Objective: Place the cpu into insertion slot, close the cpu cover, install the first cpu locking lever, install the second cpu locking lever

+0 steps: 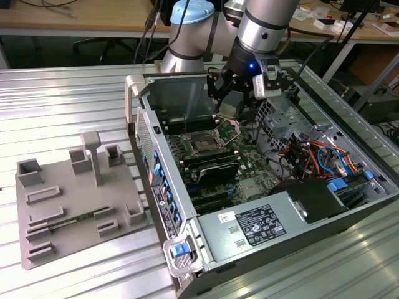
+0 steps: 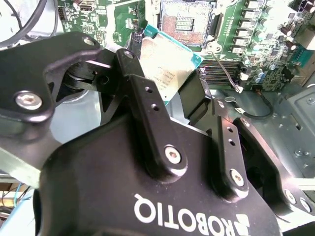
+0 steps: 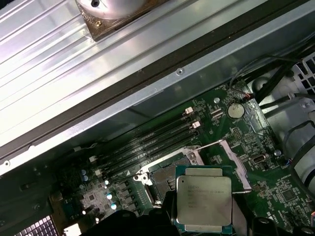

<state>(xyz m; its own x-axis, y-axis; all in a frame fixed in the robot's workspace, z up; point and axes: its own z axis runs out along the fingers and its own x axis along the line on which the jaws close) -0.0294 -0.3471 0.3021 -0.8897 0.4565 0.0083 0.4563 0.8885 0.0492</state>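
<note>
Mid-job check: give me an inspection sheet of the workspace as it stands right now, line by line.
Surface: ribbed metal table, carrying the open computer case.
Job's things: cpu held above the motherboard, not yet seated; insertion slot uncovered, with its contacts showing; cpu cover appears to be swung open beside the slot.
Clutter: grey fixture tray on the table at the exterior view's left.
Grippers: tool shut on the cpu, hovering inside the case near the slot.
Cables: coloured wire bundle in the case at the exterior view's right, apart from the slot.
Surroundings: wooden workbench behind the table.
</note>
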